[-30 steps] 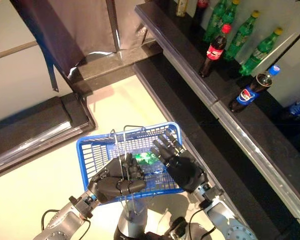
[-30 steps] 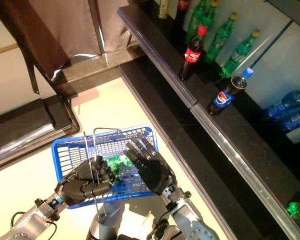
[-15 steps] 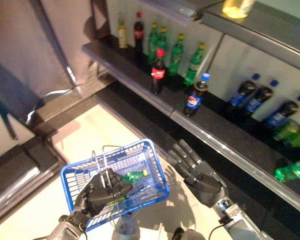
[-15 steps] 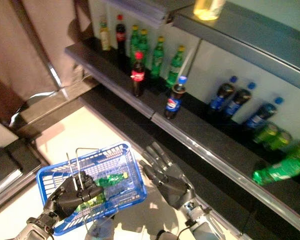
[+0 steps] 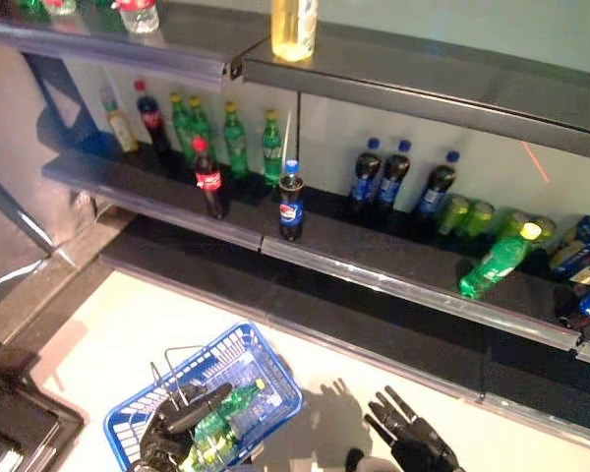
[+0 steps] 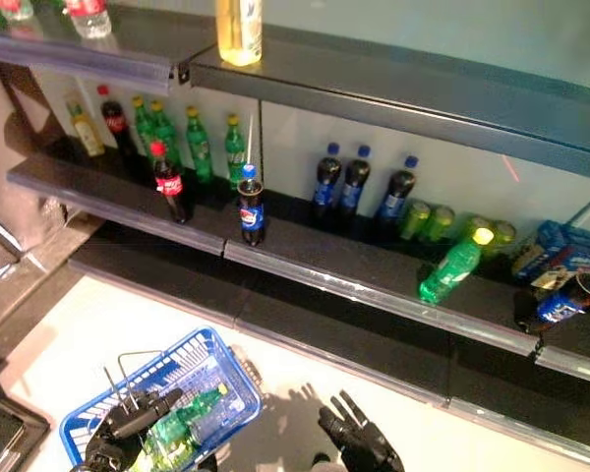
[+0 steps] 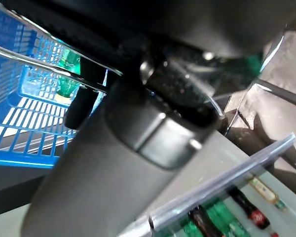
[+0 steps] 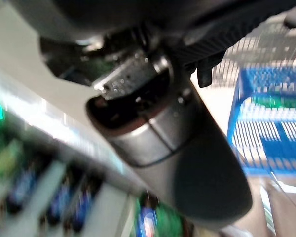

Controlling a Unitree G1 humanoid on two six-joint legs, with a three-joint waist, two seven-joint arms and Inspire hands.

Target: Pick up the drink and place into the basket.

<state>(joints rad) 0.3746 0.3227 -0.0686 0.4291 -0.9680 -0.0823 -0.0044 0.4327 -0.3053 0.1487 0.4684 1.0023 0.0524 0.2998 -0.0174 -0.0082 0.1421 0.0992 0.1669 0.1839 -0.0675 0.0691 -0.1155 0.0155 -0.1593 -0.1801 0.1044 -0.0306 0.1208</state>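
Observation:
A blue wire basket (image 5: 265, 379) hangs low at the left, with green drink bottles (image 5: 221, 418) lying inside it. My left hand (image 5: 167, 438) is curled round the basket's metal handles (image 5: 172, 369). At the bottom edge my right hand (image 5: 413, 447) is open with spread fingers, holding nothing, right of the basket. Ahead, the middle shelf (image 5: 374, 280) carries a cola bottle (image 5: 208, 179) with a red cap, a dark bottle (image 5: 291, 202) with a blue cap, and several green bottles (image 5: 234, 140) behind them.
A green bottle (image 5: 497, 261) stands upright farther right on the shelf, near dark blue-capped bottles (image 5: 393, 177) and cans. An upper shelf (image 5: 413, 84) holds a yellow bottle (image 5: 294, 25). Pale floor (image 5: 128, 329) stretches between me and the shelves.
The camera has tilted up, so the shelves fill the view and basket and hands sit at the bottom edge. My left hand still holds the basket handles; the right hand stays open.

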